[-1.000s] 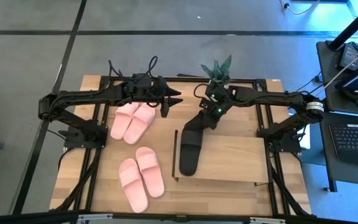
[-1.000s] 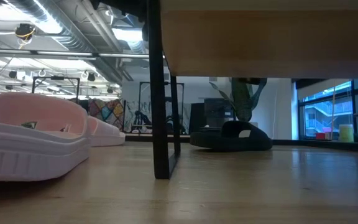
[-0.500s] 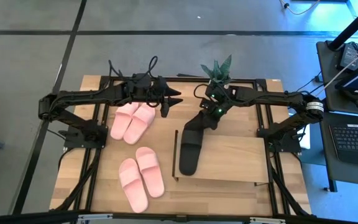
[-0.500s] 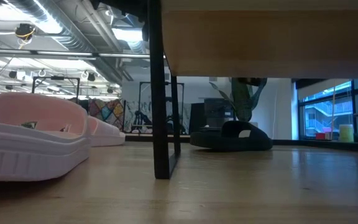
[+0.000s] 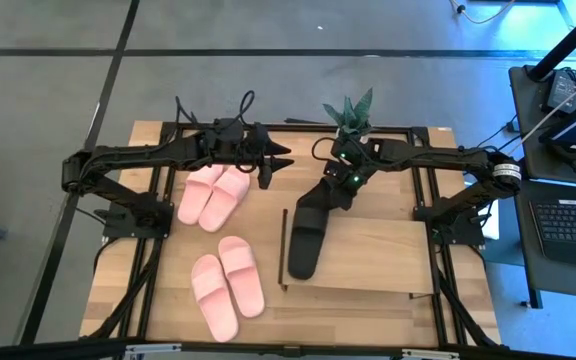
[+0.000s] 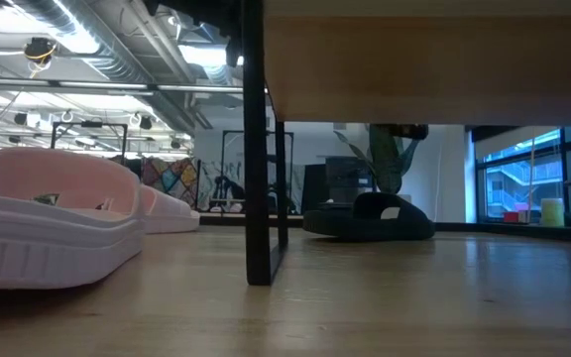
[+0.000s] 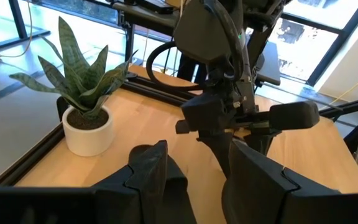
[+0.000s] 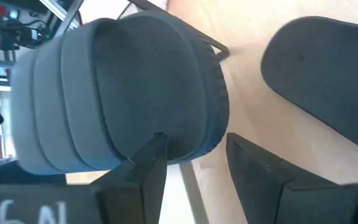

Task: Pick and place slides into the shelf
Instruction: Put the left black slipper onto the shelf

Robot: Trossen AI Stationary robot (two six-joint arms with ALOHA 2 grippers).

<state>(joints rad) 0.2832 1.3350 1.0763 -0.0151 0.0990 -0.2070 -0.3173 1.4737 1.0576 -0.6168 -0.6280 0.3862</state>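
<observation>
On the left of the table (image 5: 158,300), one pale pink pair (image 5: 227,287) lies near the front edge and a second pink pair (image 5: 213,194) lies farther back, just beside the left gripper (image 5: 268,170). That gripper hangs over bare wood past the toes of the second pair, its jaws standing apart with nothing between them.

Farther right, one black slide lies at the left end of the shelf (image 5: 378,255). The right gripper (image 5: 340,186) sits at this black slide. Its wrist view shows that slide's strap (image 8: 123,93) against one finger (image 8: 143,171), with the jaws parted around its edge; whether they still pinch it is hard to tell.

Only the low view shows under the shelf board, and behind the shelf another black slide (image 6: 370,218) rests flat on the table.
</observation>
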